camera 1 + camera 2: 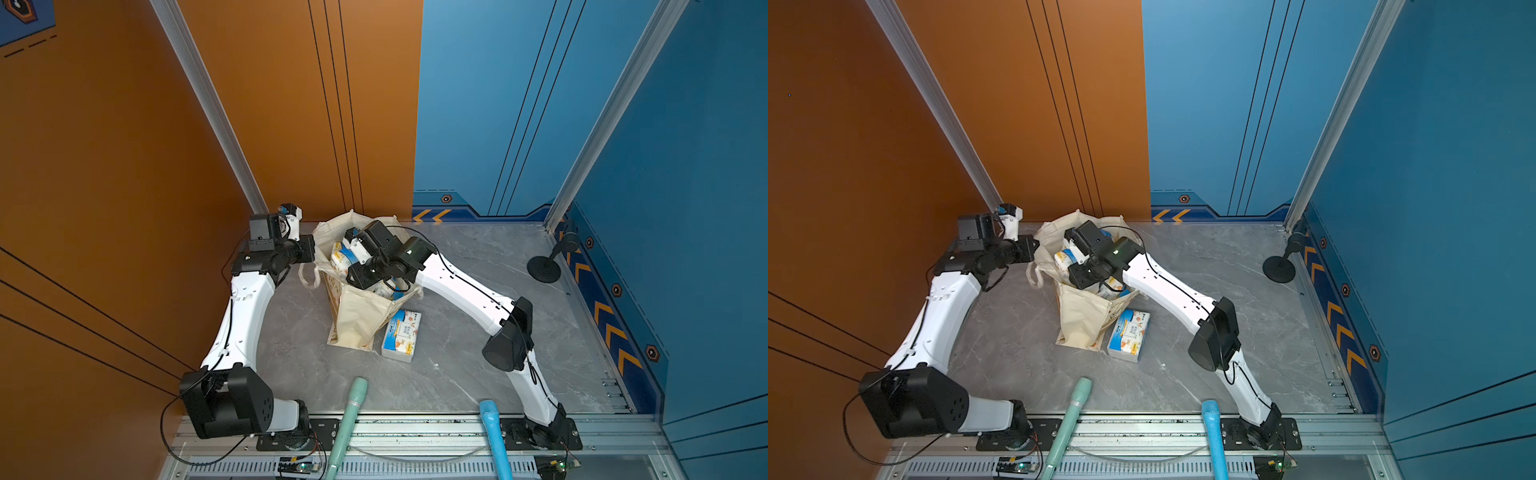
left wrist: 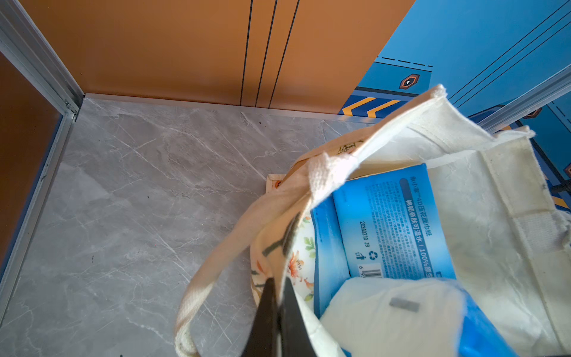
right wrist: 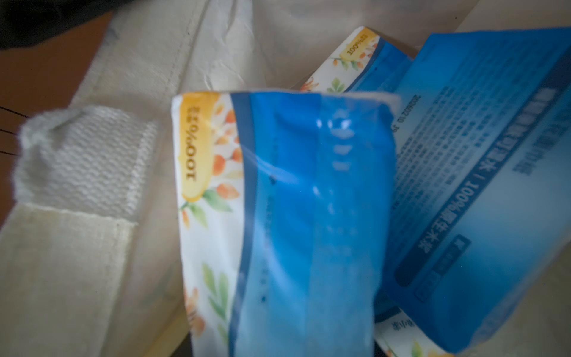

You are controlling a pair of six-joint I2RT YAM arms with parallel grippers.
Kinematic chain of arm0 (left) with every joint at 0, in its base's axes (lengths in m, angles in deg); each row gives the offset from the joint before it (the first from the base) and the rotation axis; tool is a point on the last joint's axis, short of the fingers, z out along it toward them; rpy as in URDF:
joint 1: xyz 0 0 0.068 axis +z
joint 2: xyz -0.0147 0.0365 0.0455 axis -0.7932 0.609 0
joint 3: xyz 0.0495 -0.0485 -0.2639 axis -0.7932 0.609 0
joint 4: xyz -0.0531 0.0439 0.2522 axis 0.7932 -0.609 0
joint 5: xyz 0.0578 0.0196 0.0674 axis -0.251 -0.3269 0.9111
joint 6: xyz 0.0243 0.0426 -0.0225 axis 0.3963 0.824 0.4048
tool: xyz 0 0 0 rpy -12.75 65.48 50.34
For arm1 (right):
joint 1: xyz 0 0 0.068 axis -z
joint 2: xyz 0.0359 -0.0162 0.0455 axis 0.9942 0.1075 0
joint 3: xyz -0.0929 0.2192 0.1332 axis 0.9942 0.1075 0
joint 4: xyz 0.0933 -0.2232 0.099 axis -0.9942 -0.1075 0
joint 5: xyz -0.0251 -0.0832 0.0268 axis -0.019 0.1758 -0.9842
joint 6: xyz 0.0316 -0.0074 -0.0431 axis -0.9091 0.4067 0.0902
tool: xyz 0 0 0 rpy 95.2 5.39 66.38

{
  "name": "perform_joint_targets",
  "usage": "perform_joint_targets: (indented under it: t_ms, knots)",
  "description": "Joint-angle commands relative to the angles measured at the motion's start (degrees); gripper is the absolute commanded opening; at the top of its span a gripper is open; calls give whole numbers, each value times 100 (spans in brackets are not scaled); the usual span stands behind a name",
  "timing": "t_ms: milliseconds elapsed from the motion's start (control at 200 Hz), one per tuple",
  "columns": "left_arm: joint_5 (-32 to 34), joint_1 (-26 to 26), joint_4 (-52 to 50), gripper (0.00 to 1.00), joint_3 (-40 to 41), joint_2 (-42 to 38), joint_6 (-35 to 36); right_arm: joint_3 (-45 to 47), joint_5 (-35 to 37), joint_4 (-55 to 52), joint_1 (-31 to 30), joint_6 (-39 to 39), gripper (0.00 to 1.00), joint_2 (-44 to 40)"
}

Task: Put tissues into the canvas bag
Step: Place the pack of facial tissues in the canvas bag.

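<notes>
On the grey marbled desk (image 1: 478, 266), toward its far edge, the canvas bag (image 1: 359, 320) stands with its mouth gaping upward. I judge it holds that shape only because my left fingers (image 2: 262, 324) are clenched on its rim, beside a handle strap (image 2: 197, 296), drawing the soft cloth outward so the opening does not fold in. My right arm (image 1: 457, 286) reaches over the opposite side and dips its wrist into the mouth. Most of the tissues (image 2: 389, 222) are already inside, standing on edge and leaning on one another. One pack (image 3: 309, 216) fills the right wrist view, tilted above the others, so I take it for the one going in. The right fingers are hidden by that pack and the cloth, so I cannot tell whether they grip it or have let go. A loose pack (image 1: 401, 334) lies flat on the desk just beside the bag's base, on the right arm's side, and I reckon only that one remains
</notes>
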Motion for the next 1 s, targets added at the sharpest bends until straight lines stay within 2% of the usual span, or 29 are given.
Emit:
perform_joint_targets:
  t_ms: [0,210,451,531,721,816,996]
  knots:
    - [-81,12,-30,0,66,10,-28,-371,-59,-865,-188,153,42,431]
    - [-88,14,-34,0,65,15,-29,-1082,-15,-782,-228,-109,43,1061]
    - [-82,15,-34,0,76,36,-32,-1095,420,-343,-60,-408,42,1228]
    - [-88,15,-34,0,68,46,-28,-1057,298,-350,10,-398,48,1189]
    - [-80,7,-35,0,74,50,-28,-762,23,-304,87,-135,71,573]
    - [-77,9,-34,0,74,63,-28,-371,18,10,136,-93,72,96]
    - [-77,17,-30,0,69,68,-20,1256,-118,1347,262,-234,74,-1268]
